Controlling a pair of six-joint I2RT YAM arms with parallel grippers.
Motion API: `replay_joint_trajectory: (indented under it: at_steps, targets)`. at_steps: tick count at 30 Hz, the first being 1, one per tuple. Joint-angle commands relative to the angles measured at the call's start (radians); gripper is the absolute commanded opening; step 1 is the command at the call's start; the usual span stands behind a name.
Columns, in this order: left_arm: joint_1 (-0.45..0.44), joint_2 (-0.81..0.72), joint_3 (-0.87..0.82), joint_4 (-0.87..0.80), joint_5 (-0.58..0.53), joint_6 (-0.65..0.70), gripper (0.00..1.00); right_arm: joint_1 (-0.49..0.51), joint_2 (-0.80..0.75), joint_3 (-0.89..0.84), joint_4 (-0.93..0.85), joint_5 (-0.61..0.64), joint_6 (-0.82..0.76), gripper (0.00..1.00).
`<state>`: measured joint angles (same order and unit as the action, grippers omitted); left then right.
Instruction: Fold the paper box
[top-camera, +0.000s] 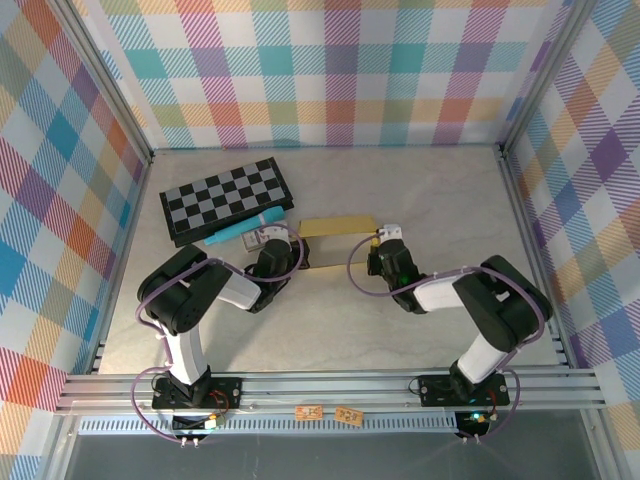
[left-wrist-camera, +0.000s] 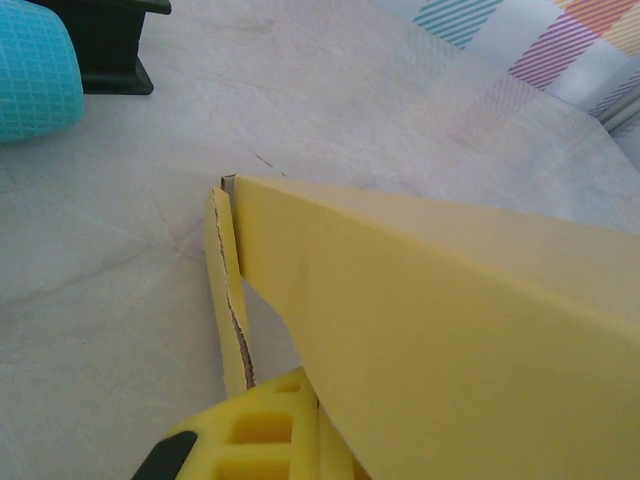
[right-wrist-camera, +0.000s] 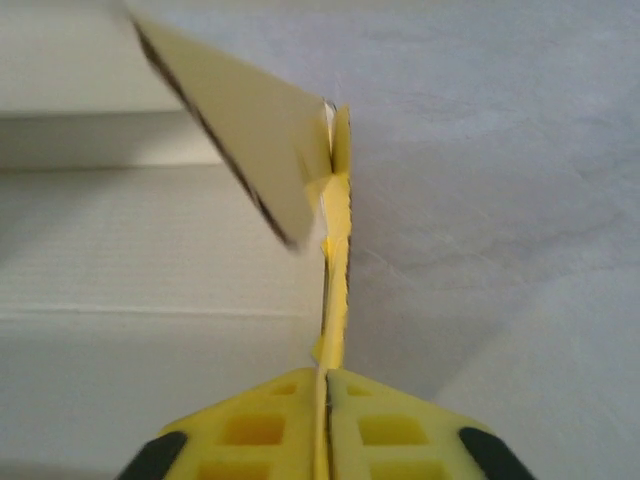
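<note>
Right gripper (right-wrist-camera: 327, 378): closest thing in the right wrist view. Its yellow pads (right-wrist-camera: 390, 425) are slightly apart around a thin upright edge of the paper box (right-wrist-camera: 250, 150); it is opening on the card.
Left gripper (left-wrist-camera: 295, 395): one yellow finger shows at 6 o'clock of the left wrist view, with a narrow side strip rising from it. The jaws are clamped tight, apparently pinching that strip.
Box location: middle of the table (top-camera: 330, 320), spanning the gap between the two wrists. The left arm is at its 9 o'clock end, the right arm at its 3 o'clock end.
Why held so: my reading is that a pinch at the left end steadies the sheet and keeps the end flap standing while the long panel comes over.
Box look: plain yellow thin card with a brown raw core along the cut edges. One broad panel is tilted up off the table, and a slim flap stands beside it with a gap at the corner. Not yet a closed box.
Neighbours: checkerboard (top-camera: 228, 198) at 10 o'clock of the box; teal tube (top-camera: 245, 228) along the board's near edge, close to the left wrist.
</note>
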<state>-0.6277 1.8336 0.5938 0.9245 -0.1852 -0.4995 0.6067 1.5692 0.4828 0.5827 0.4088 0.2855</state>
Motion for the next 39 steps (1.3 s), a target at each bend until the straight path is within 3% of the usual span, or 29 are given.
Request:
replay_joint_trajectory:
  at_steps: [1,3,12,15,21,24,27,30,39]
  targets:
    - [-0.018,0.022,-0.008,-0.156,0.004,0.024,0.0,0.007,-0.12,-0.027,-0.159,-0.021,0.069,0.24]
    - [-0.019,0.026,0.004,-0.166,0.005,0.029,0.0,0.007,-0.203,-0.042,-0.221,-0.051,0.11,0.35]
    - [-0.024,0.05,0.033,-0.18,0.008,0.032,0.0,0.008,-0.502,0.008,-0.47,-0.065,0.337,0.55]
    - [-0.024,0.047,0.038,-0.195,0.007,0.032,0.0,0.008,-0.466,0.124,-0.514,-0.075,0.495,0.55]
    - [-0.025,0.041,0.041,-0.212,0.002,0.035,0.0,0.01,-0.28,0.384,-0.71,-0.122,1.063,0.56]
    - [-0.026,0.043,0.042,-0.213,0.006,0.034,0.0,0.014,-0.209,0.452,-0.703,-0.121,1.199,0.58]
    - [-0.026,0.046,0.046,-0.21,0.006,0.032,0.0,0.013,-0.145,0.495,-0.673,-0.129,1.268,0.58]
    - [-0.027,0.045,0.053,-0.212,0.006,0.033,0.0,0.012,-0.108,0.542,-0.754,-0.159,1.343,0.56]
    - [-0.026,0.043,0.066,-0.23,0.012,0.04,0.0,0.011,-0.11,0.543,-0.827,-0.147,1.4,0.53]
